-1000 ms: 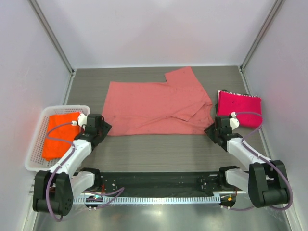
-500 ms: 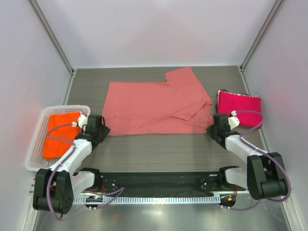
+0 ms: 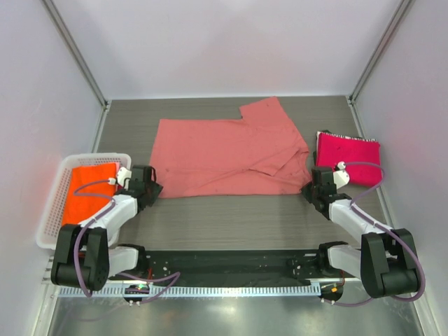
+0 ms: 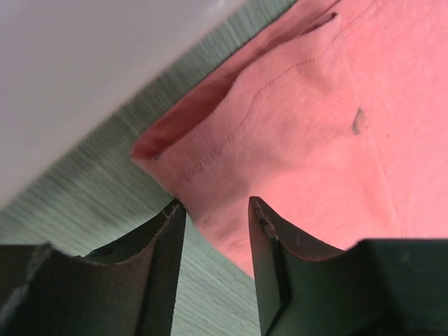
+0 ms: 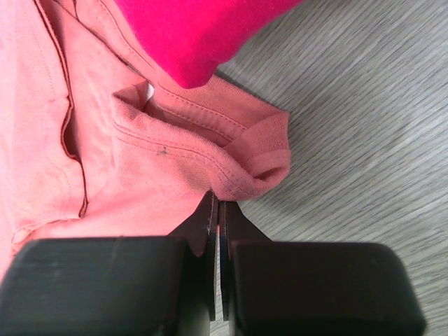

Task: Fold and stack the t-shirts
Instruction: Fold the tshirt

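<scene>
So the left pincer (image 4: 215,204) is sitting with its two dark fingers parted about halfway, nothing clamped. The near-left corner of the salmon-pink short-sleeved cloth t-shirt (image 3: 224,157) is lying right at its fingertips, the hem running across the gap between them. The rest of that shirt is spreading out ahead of this pincer and off to its right, flat on the grey wood-grain table (image 3: 231,217), with one sleeve sticking out on the far side.

The right pincer (image 5: 215,199) is closing all the way, fingers pressed together, and it's looking like they're nipping the bunched near-right edge of the same salmon shirt right at the tips.

The folded magenta cloth t-shirt (image 3: 348,157) is resting just ahead of the right pincer and a bit to its right, its corner overlapping the salmon hem in the wrist view.

The bright orange folded t-shirt (image 3: 87,192) is lying in the white plastic lattice basket (image 3: 43,234), just to the left of the left pincer.
</scene>
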